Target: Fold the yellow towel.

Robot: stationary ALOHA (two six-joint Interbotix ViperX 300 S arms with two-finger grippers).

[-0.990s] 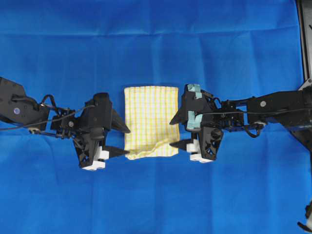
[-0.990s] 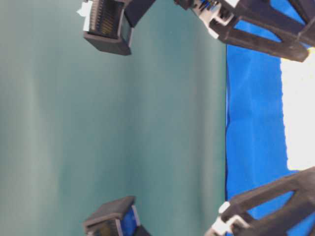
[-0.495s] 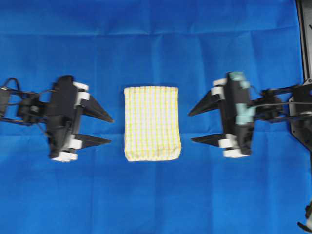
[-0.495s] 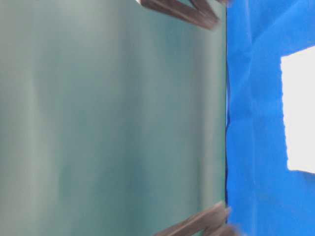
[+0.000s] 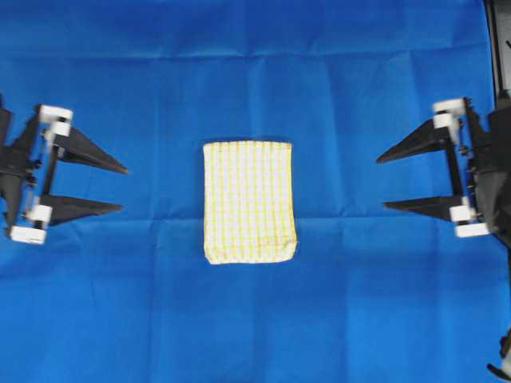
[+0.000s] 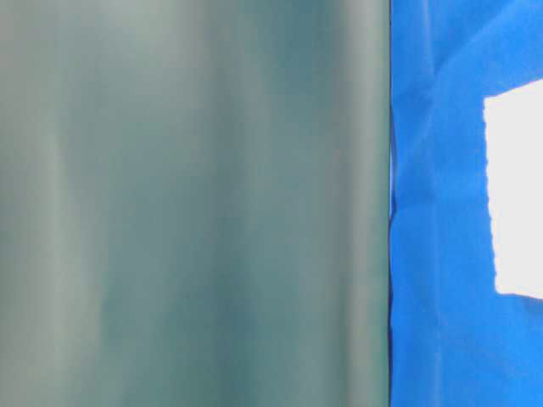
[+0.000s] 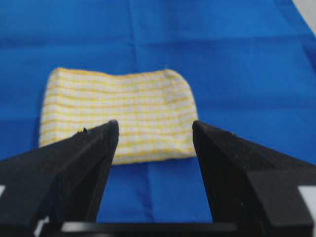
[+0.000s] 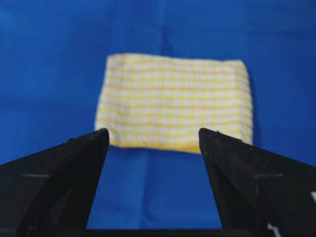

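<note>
The yellow towel [image 5: 249, 201] lies folded into a small upright rectangle in the middle of the blue sheet [image 5: 255, 72], flat against it, its fine yellow-and-white checks facing up. Its top edge is straight, while the bottom edge bulges a little and the lower right corner is rounded. In the table-level view the towel [image 6: 516, 195] shows only as a washed-out white patch at the right edge, on the blue sheet [image 6: 433, 254], with a blurred grey-green backdrop [image 6: 195, 203] filling the rest.

Nothing touches the towel. The left gripper [image 5: 124, 189] sits at the left edge of the overhead view, well apart from the cloth, its two black fingers spread wide and pointing toward the towel, holding nothing. From its wrist camera the towel [image 7: 118, 116] is seen beyond the parted fingers [image 7: 86, 163], with bare blue sheet between.

The right gripper [image 5: 381, 183] sits at the far right edge, likewise well apart from the towel, its fingers spread wide and empty, tips aimed at the cloth. Its wrist camera frames the towel [image 8: 175, 101] between the two separated fingers [image 8: 232, 173]
</note>
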